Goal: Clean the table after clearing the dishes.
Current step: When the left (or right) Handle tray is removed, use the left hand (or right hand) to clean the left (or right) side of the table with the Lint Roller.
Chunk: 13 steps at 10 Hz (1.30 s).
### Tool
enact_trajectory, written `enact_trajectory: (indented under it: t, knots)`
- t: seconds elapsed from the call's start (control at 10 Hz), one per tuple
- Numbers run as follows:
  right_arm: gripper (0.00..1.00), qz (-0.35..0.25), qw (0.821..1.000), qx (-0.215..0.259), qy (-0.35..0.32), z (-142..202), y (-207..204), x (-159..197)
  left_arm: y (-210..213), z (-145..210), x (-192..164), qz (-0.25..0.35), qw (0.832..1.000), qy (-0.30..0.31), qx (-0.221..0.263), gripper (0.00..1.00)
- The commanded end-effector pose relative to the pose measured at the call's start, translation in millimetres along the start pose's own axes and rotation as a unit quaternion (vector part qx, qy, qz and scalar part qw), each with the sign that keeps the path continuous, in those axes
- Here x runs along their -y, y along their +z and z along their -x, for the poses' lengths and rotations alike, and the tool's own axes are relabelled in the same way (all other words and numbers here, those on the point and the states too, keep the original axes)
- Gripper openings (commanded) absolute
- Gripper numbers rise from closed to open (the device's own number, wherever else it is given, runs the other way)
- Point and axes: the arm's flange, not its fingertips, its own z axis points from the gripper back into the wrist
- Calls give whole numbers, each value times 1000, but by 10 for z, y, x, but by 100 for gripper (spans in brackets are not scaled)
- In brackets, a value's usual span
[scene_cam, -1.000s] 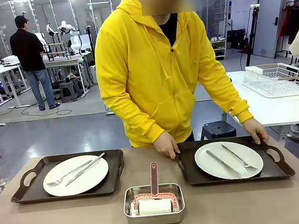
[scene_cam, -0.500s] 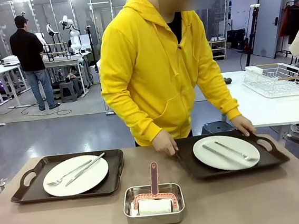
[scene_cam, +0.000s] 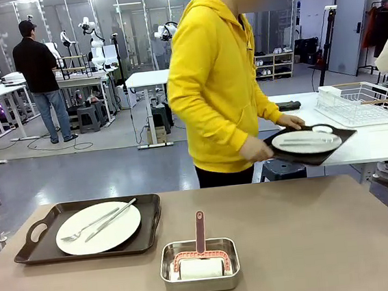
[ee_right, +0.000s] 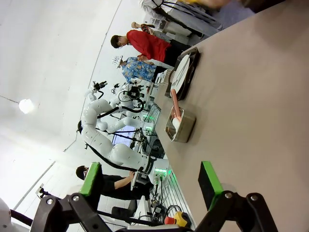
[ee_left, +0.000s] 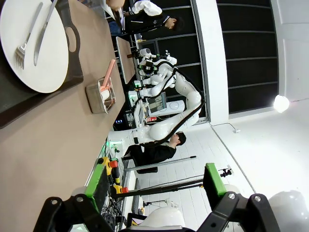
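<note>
Clearing comes first, I judge. In the front view a person [scene_cam: 215, 81] carries the carried tray [scene_cam: 280, 143] and carried plate [scene_cam: 304, 142] toward the white desk [scene_cam: 359, 147], with a hand [scene_cam: 258, 150] at its near end. Whether it has touched down I cannot tell, and the sleeve hides part of that end. The left tray [scene_cam: 149, 215], with the left plate [scene_cam: 117, 239] and cutlery [scene_cam: 115, 217], sits on the desk [scene_cam: 313, 244] at its left. It should go next, lifted level by both handles so the cutlery does not slide. Only then is the roller [scene_cam: 200, 231], standing in the pan [scene_cam: 201, 284] at the near middle, worth taking, and by its handle.

In the left wrist view the left claw [ee_left: 154, 181] stands wide open and empty, off the desk. The left tray lies far ahead and runs off the picture's edge, so one handle is cut away.

In the right wrist view the right claw [ee_right: 149, 180] is likewise spread and holds nothing. The pan and left tray are seen small and nearly edge-on, and the cutlery is too small to make out.
</note>
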Motion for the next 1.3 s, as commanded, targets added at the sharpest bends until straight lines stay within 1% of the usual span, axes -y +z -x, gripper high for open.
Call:
enact_trajectory:
  t: [0.0,0.9,1.0,1.1,1.2]
  knots:
    - [100,2,1000,2,3,-1,7,-35,11,22,11,-4,1000,3,2,100]
    - [100,0,1000,0,0,0,0,0,11,22,11,-4,1000,3,2,100]
    - [100,26,997,-52,43,-39,-256,-278,11,22,11,-4,1000,3,2,100]
    - [100,39,993,-94,56,-111,-521,-409,11,22,11,-4,1000,3,2,100]
    - [100,67,987,-132,64,-187,-803,-496,11,22,11,-4,1000,3,2,100]
